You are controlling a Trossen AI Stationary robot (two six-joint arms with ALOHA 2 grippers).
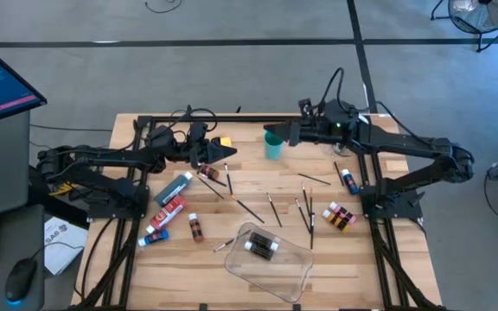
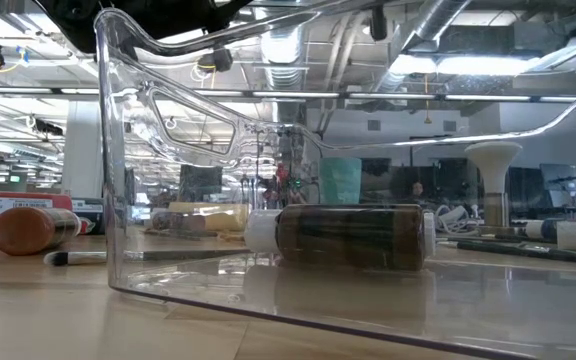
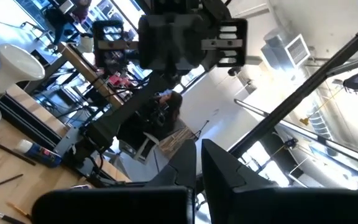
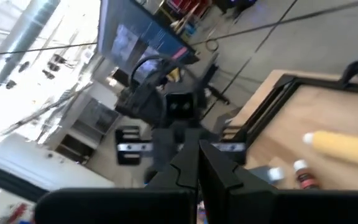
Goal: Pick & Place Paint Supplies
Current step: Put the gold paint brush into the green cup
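Both closed, empty: left gripper (image 1: pixel 230 152) at ten o'clock, right gripper (image 1: pixel 268 132) at twelve. Could topple the teal cup (image 1: pixel 273 145) just beside it when descending.

Wooden table (image 1: pixel 335 268) carries scattered paint supplies (image 1: pixel 232 203), tray (image 1: pixel 296 269), cup (image 1: pixel 272 145).

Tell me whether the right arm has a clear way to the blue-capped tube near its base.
Probably yes: the tube lies next to a paintbrush beside the right arm's base; the shut right gripper hangs near the teal cup.
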